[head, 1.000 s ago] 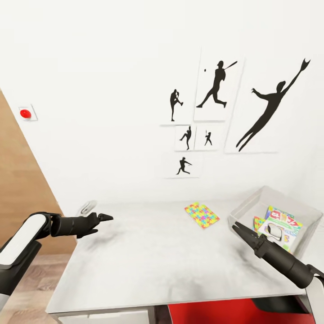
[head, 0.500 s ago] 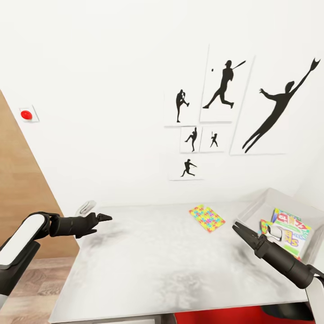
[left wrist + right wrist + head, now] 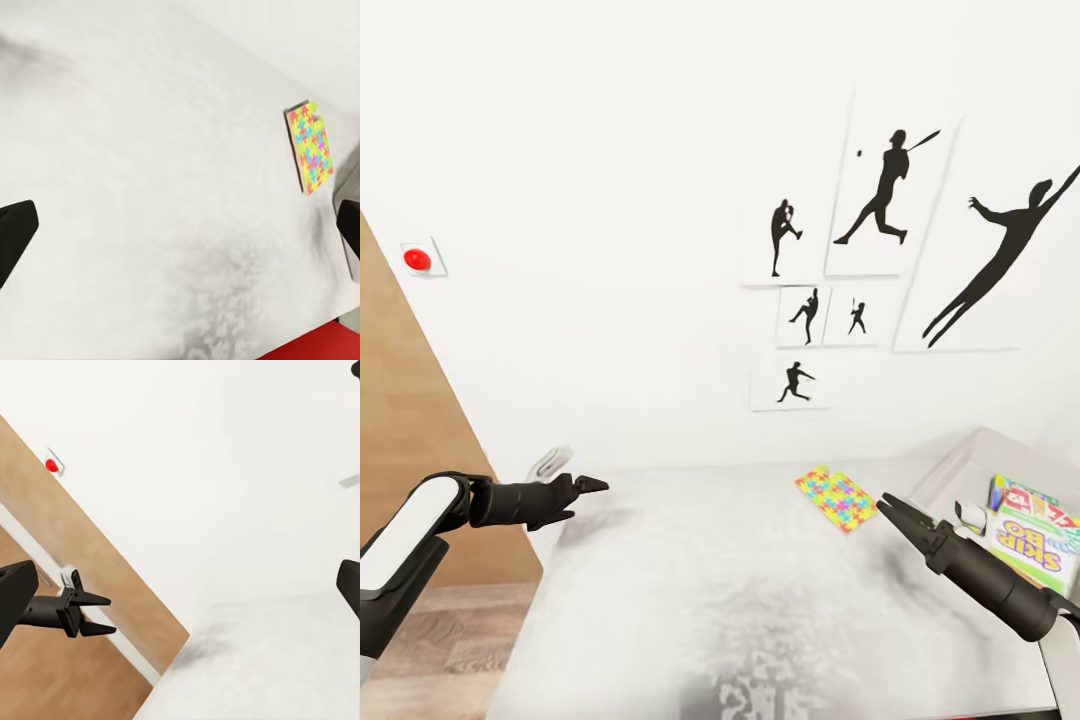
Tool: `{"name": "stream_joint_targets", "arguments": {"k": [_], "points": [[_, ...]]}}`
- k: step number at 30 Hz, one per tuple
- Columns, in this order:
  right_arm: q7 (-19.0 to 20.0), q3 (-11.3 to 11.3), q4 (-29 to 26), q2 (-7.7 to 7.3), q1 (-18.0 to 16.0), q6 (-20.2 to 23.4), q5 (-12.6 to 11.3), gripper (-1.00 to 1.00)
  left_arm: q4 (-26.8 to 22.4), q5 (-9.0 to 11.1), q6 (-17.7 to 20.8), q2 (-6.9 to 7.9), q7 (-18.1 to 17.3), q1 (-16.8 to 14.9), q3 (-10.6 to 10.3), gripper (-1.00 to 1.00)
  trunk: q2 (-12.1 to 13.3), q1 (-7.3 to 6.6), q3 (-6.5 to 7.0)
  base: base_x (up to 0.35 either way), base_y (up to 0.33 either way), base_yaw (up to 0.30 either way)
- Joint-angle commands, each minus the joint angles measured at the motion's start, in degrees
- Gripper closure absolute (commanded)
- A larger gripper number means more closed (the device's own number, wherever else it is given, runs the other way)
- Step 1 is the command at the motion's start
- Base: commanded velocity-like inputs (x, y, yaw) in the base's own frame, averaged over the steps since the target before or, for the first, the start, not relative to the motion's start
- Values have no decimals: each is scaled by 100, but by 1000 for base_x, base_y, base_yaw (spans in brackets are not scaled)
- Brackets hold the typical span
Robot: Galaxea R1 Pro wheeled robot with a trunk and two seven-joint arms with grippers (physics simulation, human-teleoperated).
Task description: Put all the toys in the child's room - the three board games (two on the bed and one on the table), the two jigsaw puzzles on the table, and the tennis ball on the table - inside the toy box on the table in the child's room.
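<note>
Camera panned left since the earlier frames: wall pictures point(image 3: 880, 270) and everything on the table point(image 3: 740, 610) slid right, toy box point(image 3: 960, 465) now half cut off at the right edge. One jigsaw puzzle point(image 3: 836, 498) lies flat on the tabletop, just beside the box. Red-yellow-green board game point(image 3: 1035, 535) and a small blue one point(image 3: 970, 516) sit inside. Left gripper point(image 3: 592, 485) empty, jaws apart over the table's left end. Right gripper point(image 3: 890, 506) empty, jaws look wide apart.
</note>
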Motion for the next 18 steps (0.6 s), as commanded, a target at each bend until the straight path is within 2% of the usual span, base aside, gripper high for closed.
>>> {"name": "stream_joint_targets", "arguments": {"k": [1, 8, 18], "points": [[6, -2, -1, -1, -4, 42, -26, -100, -4, 59, 0, 4, 58, -5, -8, -100, -13, 5, -13, 75, 41, 0], [8, -13, -1, 0, -3, 43, -26, -100, -4, 59, 0, 4, 58, 0, -8, -100, -13, 5, -13, 105, 36, 0], [-8, -27, -1, 6, -3, 34, -26, -100, -4, 59, 0, 4, 58, 2, -8, -100, -13, 5, -13, 16, 4, 0]]}}
